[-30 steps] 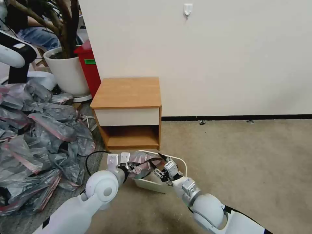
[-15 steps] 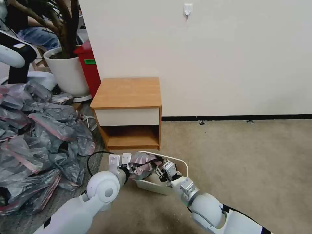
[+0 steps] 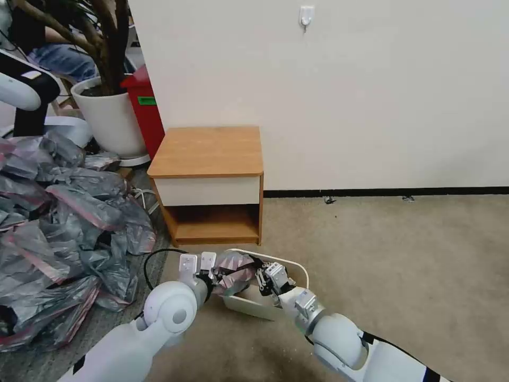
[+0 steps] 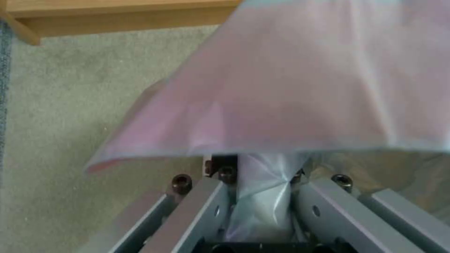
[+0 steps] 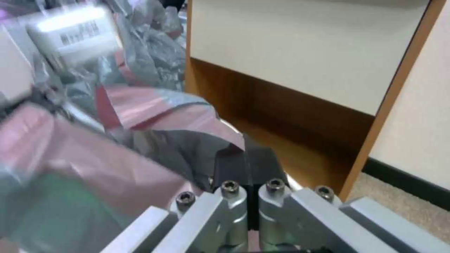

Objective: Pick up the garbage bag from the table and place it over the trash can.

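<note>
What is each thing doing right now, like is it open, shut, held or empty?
Garbage bag: crumpled, held between both grippers over the trash can.
Trash can: upright on the carpet, not lined yet.
Left gripper: shut on the bag.
Right gripper: shut on the bag.
Table: top bare, drawer shut.

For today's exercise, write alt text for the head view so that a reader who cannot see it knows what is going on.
Both robot arms hold a crumpled grey-and-pink garbage bag over the cream trash can on the carpet, the left tool and right tool each shut on the bag. Behind stands a small wooden table against a white wall; a heap of similar bags lies to the left.
</note>
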You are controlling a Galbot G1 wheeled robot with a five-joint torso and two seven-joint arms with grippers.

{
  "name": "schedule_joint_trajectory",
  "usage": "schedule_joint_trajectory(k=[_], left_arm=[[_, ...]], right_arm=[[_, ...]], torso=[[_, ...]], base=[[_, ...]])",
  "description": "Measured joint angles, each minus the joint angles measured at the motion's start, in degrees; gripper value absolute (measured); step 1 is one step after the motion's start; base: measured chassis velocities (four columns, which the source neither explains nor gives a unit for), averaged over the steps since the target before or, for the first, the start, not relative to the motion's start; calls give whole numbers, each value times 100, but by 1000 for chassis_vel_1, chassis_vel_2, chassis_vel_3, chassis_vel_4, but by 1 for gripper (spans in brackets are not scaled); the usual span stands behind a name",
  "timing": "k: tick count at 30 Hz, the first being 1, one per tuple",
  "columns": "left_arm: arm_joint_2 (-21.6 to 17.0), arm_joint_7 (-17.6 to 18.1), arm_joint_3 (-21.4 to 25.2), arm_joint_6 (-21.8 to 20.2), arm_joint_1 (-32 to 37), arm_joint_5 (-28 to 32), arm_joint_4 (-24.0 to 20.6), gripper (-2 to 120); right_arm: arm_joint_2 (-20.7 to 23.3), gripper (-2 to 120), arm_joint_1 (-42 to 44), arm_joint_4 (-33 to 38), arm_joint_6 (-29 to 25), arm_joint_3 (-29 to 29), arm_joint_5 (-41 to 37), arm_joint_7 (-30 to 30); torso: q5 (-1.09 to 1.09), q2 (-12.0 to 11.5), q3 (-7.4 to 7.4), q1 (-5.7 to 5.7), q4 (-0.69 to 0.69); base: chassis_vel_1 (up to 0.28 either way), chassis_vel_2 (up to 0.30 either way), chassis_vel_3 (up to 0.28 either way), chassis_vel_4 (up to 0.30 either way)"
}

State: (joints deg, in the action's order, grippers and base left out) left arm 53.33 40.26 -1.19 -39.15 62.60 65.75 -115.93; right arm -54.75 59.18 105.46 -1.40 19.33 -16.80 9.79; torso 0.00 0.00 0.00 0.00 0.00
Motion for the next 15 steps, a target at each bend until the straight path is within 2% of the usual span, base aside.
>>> schedule_joint_trajectory(k=[9,15], left_arm=[[50,-24,-140,-2,4,-186,43,3],[26,-204,-158,-2,84,-405,20,3]], right_arm=[[-104,0,-345,159,137,-27,-521,94],[-101,0,-665,-5,279,-66,-928,300]], torso=[[1,0,0,0,1],[1,0,0,0,1]], base=[[0,0,0,0],[0,0,0,0]])
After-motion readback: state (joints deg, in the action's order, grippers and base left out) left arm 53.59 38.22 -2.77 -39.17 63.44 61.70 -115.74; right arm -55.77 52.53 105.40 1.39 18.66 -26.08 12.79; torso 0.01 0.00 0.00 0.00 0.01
